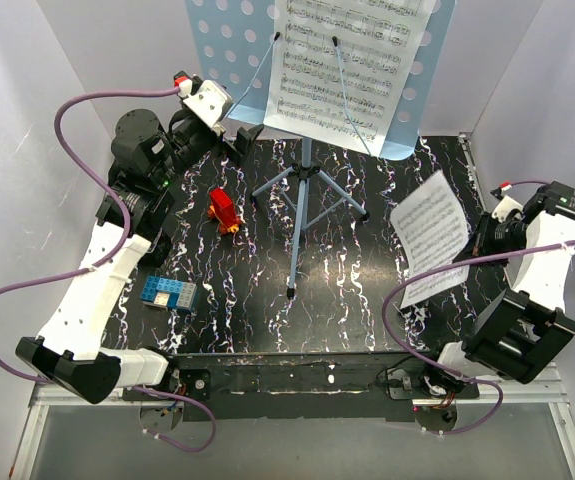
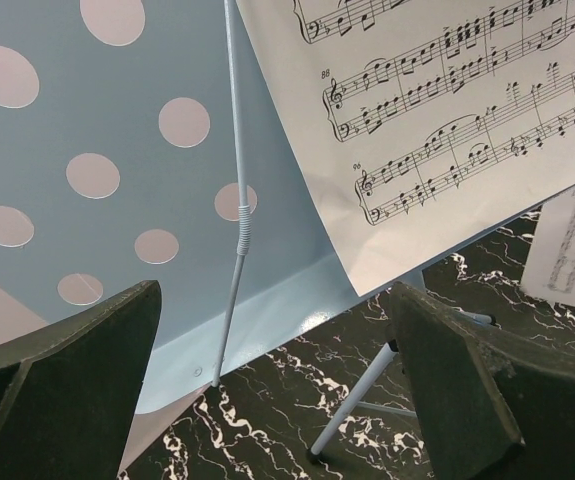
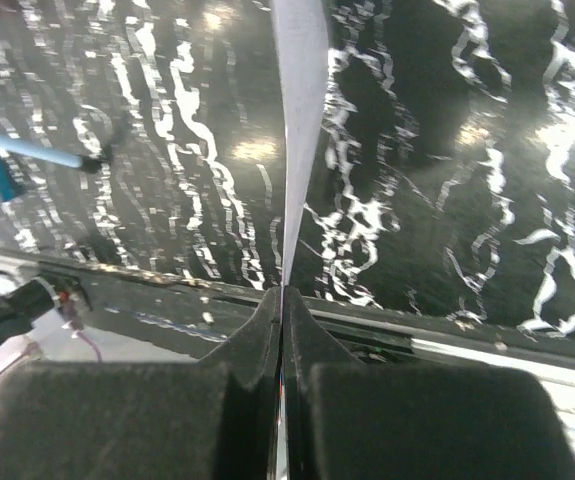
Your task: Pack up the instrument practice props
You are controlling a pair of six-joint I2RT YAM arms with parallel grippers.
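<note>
Saw the light-blue perforated metal music stand [image 1: 227, 50] toward twelve o'clock on the black white-veined tabletop [image 1: 367, 320], a white printed sheet-music page [image 1: 347, 60] resting on its desk. Saw a second white printed sheet-music page [image 1: 430, 235] at three o'clock, above the tabletop, in the right gripper [image 3: 282, 300]. Saw a small red plastic toy [image 1: 224, 210] at ten o'clock and a blue studded block [image 1: 170, 293] at eight.

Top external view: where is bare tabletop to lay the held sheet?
Bare marbled tabletop lies between the music stand's front leg and the held sheet; another patch lies between that leg and the blue block. Crowded at the back: tripod, red toy, left gripper.
</note>
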